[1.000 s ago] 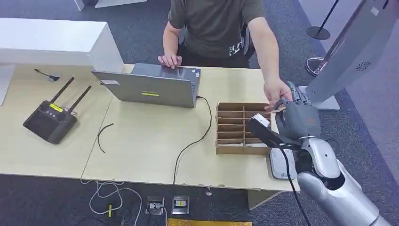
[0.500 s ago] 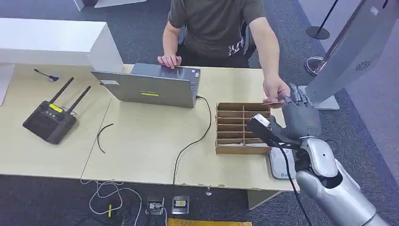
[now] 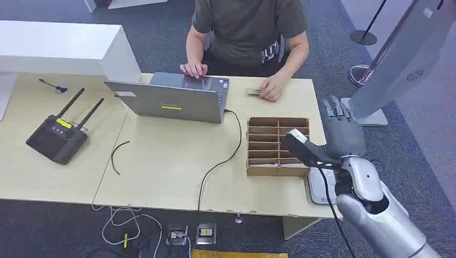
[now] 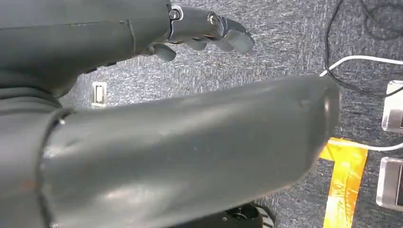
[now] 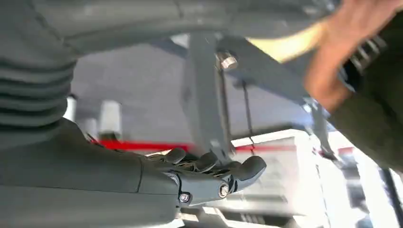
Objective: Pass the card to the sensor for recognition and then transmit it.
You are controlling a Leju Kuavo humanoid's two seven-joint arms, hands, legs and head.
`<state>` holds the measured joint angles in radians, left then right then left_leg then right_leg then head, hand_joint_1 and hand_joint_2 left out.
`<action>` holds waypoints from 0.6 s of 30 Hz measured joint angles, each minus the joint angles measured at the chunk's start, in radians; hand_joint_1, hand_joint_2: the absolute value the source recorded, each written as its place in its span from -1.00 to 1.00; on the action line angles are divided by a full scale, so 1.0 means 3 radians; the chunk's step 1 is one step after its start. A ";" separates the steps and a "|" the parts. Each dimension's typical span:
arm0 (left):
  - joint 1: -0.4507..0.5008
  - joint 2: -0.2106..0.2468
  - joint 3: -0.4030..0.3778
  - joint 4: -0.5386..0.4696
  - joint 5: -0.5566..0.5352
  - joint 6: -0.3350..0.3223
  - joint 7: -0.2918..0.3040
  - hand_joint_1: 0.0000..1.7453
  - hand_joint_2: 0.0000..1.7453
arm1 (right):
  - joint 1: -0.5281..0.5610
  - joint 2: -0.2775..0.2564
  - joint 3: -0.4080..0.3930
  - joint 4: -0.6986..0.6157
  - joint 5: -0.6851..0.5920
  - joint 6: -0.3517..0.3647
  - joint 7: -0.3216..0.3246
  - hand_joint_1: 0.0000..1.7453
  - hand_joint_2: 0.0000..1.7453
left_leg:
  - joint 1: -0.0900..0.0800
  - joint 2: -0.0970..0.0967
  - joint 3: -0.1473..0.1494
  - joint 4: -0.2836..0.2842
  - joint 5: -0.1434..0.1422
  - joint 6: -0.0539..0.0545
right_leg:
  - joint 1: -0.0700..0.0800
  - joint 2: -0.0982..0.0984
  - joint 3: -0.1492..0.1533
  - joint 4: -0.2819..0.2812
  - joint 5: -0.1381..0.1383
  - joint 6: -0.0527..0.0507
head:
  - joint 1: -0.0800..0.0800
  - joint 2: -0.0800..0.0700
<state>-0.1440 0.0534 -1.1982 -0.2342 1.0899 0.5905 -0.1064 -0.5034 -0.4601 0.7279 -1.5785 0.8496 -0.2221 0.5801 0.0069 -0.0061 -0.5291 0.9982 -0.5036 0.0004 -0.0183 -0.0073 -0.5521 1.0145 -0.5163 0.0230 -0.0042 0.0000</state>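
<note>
My right hand (image 3: 341, 128) is raised past the table's right edge, beside the cardboard divider box (image 3: 275, 146). Its fingers (image 3: 334, 109) point away from me and hold nothing; the right wrist view shows the same fingers (image 5: 211, 172) apart and bare. The card (image 3: 253, 91) lies on the table next to the laptop, under the fingertips of the person's hand (image 3: 273, 88). A flat white card sensor (image 3: 321, 189) lies on the table's right end, partly behind my forearm. My left hand (image 4: 204, 31) hangs over the carpet with nothing in it.
A grey laptop (image 3: 175, 98) sits open before the seated person, its cable (image 3: 223, 161) trailing to the front edge. A black remote controller rests at the left. A white kiosk (image 3: 400, 64) stands right of the table. Power sockets (image 3: 191, 234) and cables lie on the floor.
The person took the card from my right hand's fingertips and carried it back to the table beside the laptop. My right hand stays raised, now holding nothing.
</note>
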 joint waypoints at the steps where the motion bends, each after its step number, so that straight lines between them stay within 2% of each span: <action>1: 0.0007 0.0000 0.0000 0.0000 -0.0001 -0.0001 0.0000 -1.00 -1.00 | 0.0007 0.0000 0.0000 -0.0014 -0.0045 0.0071 0.0078 -1.00 1.00 | 0.0000 0.0000 0.0000 0.0000 0.0000 0.0000 | 0.0000 0.0001 0.0000 0.0000 0.0000 0.0000 | 0.0001 0.0000; 5: 0.0029 0.0001 0.0000 0.0002 -0.0003 -0.0009 0.0000 -1.00 -1.00 | 0.0081 -0.0047 0.0003 -0.0212 -0.0122 0.0270 0.0302 -1.00 1.00 | 0.0000 0.0001 0.0000 0.0000 0.0000 0.0000 | 0.0000 0.0001 -0.0001 0.0000 0.0000 0.0000 | 0.0001 0.0000; 12: 0.0050 0.0001 0.0000 0.0004 0.0001 -0.0009 0.0000 -1.00 -1.00 | 0.0213 -0.0165 0.0005 -0.0510 -0.0177 0.0363 0.0370 -1.00 1.00 | 0.0000 0.0001 0.0001 0.0000 0.0000 0.0000 | 0.0000 0.0006 -0.0002 0.0000 0.0000 0.0000 | 0.0000 0.0000; 18: 0.0085 0.0001 0.0000 0.0004 0.0034 -0.0006 -0.0028 -1.00 -1.00 | 0.0481 -0.0270 -0.0053 -0.0708 0.0081 0.0401 0.0381 -1.00 1.00 | 0.0000 0.0002 0.0001 0.0000 -0.0001 0.0000 | 0.0000 0.0006 -0.0002 -0.0001 0.0000 0.0000 | 0.0000 0.0000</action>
<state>-0.1184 0.0538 -1.1982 -0.2331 1.1002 0.5886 -0.1148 -0.3590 -0.5410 0.7118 -1.7911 0.8740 -0.1018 0.6943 0.0068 -0.0055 -0.5288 0.9982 -0.5037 0.0003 -0.0184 -0.0055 -0.5527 1.0142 -0.5163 0.0230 -0.0042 0.0000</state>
